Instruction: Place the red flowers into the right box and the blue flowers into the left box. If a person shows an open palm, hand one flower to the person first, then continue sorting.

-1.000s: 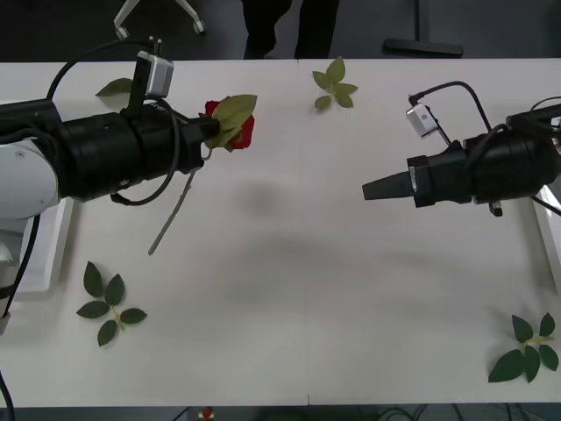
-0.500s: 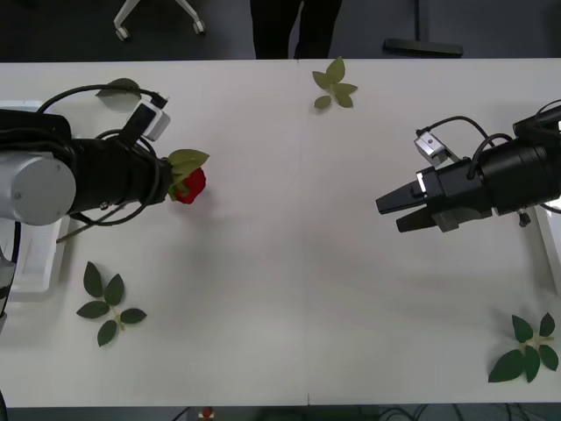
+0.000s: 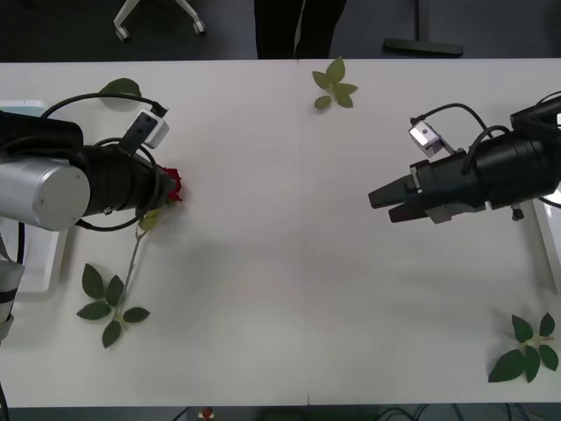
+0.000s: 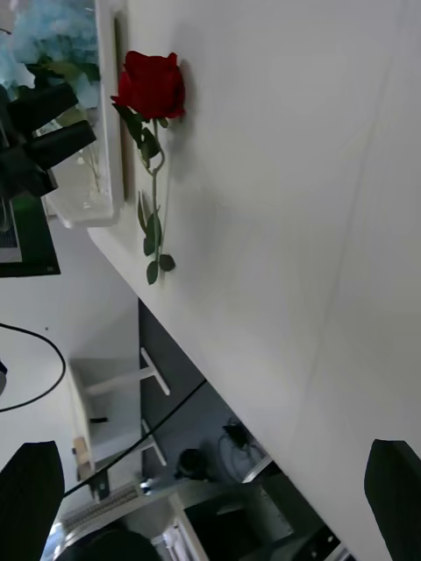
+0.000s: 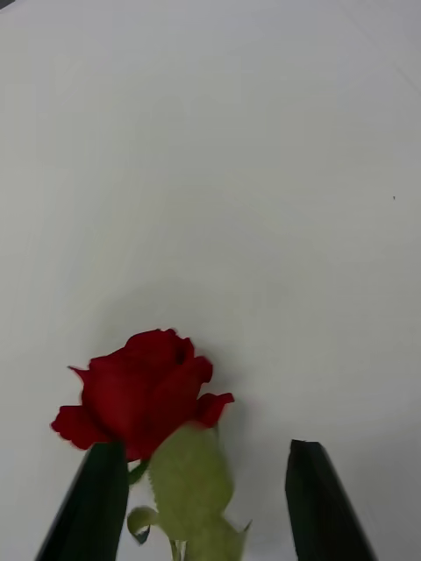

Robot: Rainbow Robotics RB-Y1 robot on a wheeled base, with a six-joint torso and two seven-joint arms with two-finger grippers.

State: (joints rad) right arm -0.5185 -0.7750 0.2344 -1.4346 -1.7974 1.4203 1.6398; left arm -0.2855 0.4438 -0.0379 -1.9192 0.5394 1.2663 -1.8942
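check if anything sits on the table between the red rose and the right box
Nothing visible does. The red rose lies at the left gripper, whose fingers are open around it. From there across to the right box the tabletop is bare; the right gripper, fingers open, hovers over that stretch. The leaf sprigs lie off the line.

The bench (image 3: 289,263) has a smooth, matt white top. The rose (image 5: 145,392) looks like soft cloth, its red petals velvety and its leaf a dull pale green. The left box (image 4: 107,114) is white, slightly see-through plastic. The left tool (image 5: 202,500) has matt black fingers (image 5: 95,500), and its arm (image 3: 44,189) wears a brushed silver metal sleeve.
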